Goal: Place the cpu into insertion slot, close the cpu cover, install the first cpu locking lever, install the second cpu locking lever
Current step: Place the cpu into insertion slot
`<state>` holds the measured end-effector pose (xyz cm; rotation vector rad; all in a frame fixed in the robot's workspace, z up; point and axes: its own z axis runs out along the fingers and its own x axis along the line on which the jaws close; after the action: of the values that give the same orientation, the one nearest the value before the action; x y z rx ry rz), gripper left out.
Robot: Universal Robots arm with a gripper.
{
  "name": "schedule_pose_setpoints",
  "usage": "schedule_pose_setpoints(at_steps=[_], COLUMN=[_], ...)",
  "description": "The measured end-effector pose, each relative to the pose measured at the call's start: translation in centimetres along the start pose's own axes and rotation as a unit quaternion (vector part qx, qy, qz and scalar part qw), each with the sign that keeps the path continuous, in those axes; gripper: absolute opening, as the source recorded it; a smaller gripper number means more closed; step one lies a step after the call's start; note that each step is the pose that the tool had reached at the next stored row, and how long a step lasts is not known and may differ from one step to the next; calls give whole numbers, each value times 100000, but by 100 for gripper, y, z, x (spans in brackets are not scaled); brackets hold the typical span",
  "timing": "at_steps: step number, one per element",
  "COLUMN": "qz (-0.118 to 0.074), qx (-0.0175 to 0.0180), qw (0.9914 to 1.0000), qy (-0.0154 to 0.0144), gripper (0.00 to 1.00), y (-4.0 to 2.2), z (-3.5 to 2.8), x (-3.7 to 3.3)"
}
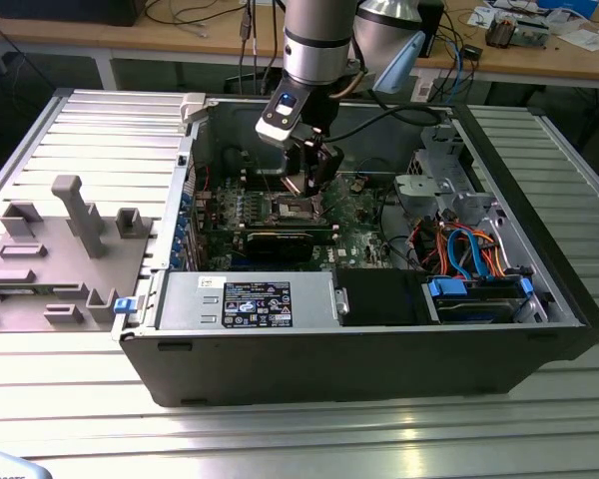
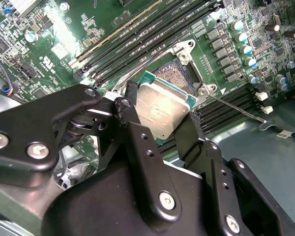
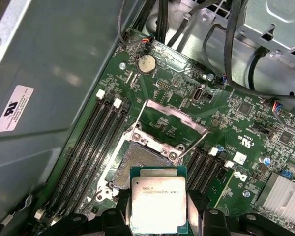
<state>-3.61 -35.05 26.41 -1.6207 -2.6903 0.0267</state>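
Close over the green circuit board (image 3: 236, 123), my claw (image 2: 161, 116) clamps one silver-grey square cpu (image 2: 164, 109) by opposite edges; one dark insertion slot (image 3: 137, 160) lies uncovered, cpu cover (image 3: 177, 115) raised.

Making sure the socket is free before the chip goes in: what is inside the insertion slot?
The insertion slot shows a bare contact field with no chip seated, and the cpu cover is raised. The cpu, held in the claw, covers one edge of the slot.
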Motion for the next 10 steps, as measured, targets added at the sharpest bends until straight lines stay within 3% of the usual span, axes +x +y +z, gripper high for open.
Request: schedule_pose_setpoints(at_steps=[10], qz=[670], qx=[5], qw=[99998], qy=[10], gripper=[55], y=[0], z=[1], x=[0])
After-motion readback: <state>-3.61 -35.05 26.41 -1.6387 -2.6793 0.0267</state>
